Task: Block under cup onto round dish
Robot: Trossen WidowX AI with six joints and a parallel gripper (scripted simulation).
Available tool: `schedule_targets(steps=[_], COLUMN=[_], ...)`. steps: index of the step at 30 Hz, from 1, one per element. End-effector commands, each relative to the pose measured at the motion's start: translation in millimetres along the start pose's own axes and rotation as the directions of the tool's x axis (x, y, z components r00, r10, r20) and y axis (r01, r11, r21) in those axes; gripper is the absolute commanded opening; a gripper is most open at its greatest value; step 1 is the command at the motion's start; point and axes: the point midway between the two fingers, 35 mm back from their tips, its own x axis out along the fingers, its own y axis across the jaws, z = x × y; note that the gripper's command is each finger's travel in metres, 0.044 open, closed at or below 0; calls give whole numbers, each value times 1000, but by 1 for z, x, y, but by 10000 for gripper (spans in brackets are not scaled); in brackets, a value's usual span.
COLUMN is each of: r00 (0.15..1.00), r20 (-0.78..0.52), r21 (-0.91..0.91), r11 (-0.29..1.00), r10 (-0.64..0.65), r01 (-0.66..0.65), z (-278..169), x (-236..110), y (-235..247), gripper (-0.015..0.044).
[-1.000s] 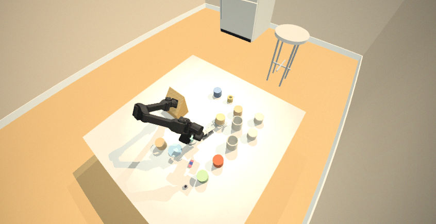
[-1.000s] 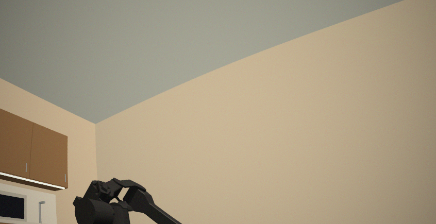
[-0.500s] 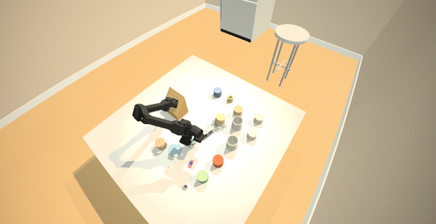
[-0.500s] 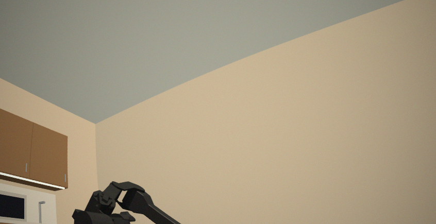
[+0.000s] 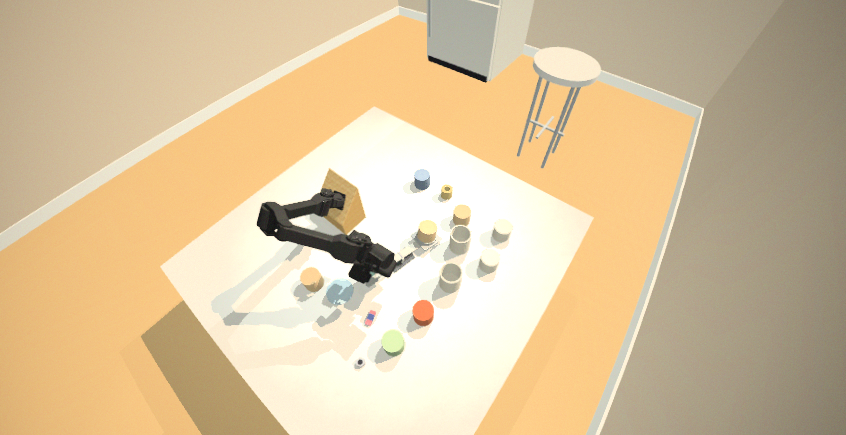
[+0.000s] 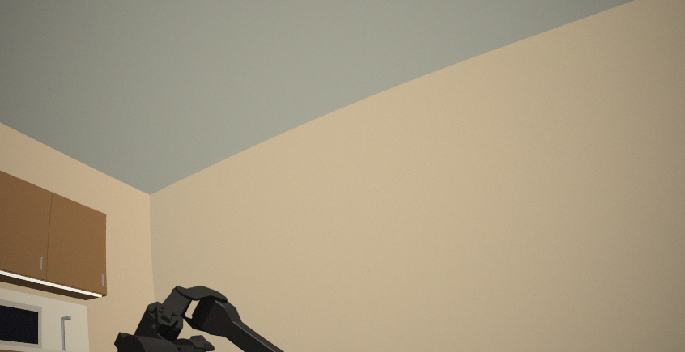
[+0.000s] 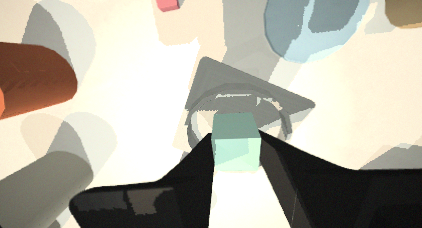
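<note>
Our gripper point(image 7: 235, 150) is pinching the mint-green block point(image 7: 235, 147) on the balance pan point(image 7: 295, 104), so we are judging the uncovering done. We are still needing to carry it to the pale-blue round dish point(image 7: 320, 20) nearby, release, and pull clear.

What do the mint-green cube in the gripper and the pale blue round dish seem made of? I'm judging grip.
Mint-green cube: opaque, matte, flat evenly shaded faces, perhaps plastic or painted wood. Pale blue round dish: smooth and faintly glassy, possibly glazed or plastic. Neither is certain.
</note>
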Motion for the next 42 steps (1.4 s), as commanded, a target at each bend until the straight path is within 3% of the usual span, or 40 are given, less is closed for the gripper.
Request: schedule_targets(steps=[1,24,42], r00=[999,1000,999], r20=[11,-2,-38], r21=[18,-5,-3], r11=[999,1000,1000], r10=[30,-1,11], r01=[-31,1,-11], z=[-1,0,58], x=[-5,-94,-34], y=[5,0,-44], gripper=[10,0,0])
